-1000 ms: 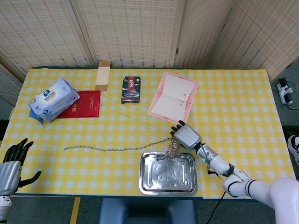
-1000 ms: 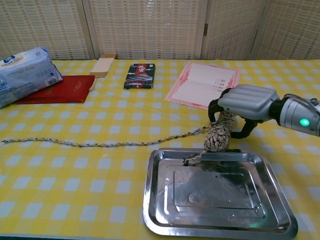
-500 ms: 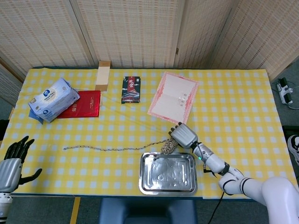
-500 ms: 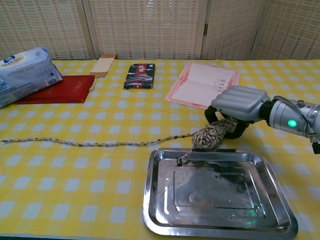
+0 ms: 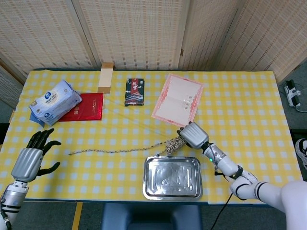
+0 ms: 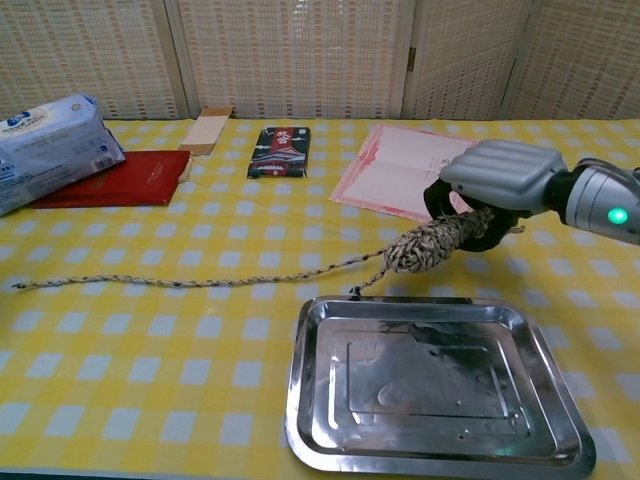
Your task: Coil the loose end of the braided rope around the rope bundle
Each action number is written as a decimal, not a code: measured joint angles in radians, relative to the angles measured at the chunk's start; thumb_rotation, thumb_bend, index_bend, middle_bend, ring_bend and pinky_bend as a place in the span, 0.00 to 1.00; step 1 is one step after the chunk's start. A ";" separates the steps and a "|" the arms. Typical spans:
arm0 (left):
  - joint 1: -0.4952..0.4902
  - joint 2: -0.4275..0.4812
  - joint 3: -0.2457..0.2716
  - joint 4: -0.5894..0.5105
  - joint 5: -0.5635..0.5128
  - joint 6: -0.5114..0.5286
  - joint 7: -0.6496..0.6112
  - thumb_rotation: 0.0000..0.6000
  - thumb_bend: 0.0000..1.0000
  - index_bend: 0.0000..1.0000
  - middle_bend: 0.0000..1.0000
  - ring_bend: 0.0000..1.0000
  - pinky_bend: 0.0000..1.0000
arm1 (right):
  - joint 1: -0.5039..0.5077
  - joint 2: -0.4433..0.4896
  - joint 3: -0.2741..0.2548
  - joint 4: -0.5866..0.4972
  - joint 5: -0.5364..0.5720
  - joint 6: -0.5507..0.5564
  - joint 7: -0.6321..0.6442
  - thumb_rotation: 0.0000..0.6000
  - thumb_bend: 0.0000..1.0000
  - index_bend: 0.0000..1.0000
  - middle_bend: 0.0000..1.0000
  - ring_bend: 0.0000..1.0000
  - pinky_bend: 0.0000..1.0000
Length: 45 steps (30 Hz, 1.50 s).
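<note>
- The desk [image 5: 240, 96] with its yellow checked cloth fills most of the head view, and the things along its top edge have not moved.
- The silver tray [image 6: 435, 385] sits at the lower middle. The rope bundle [image 6: 432, 245] was tipped down onto the tray's far edge a moment ago; now it is lifted off and lies sideways just above that edge.
- The right hand [image 6: 497, 180], at the middle right of the chest view, holds one end of the bundle, its fingers [image 6: 455, 205] curled round it. It has pulled up and back a little.
- The left hand [image 5: 34, 155] has come up into the lower left of the head view. It holds nothing and its fingers are spread apart.
- The loose end [image 5: 108, 151] runs in a thin line across the middle of the desk, from the bundle toward the left. Its far tip has slid a bit toward the bundle.
- I think no winding has started yet; the left hand looks to be coming for the loose end.
</note>
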 measured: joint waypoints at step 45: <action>-0.266 -0.458 -0.077 0.401 -0.431 -0.391 0.242 1.00 0.36 0.49 0.13 0.06 0.02 | -0.015 0.053 0.027 -0.089 0.117 -0.024 -0.066 1.00 0.57 0.75 0.56 0.64 0.51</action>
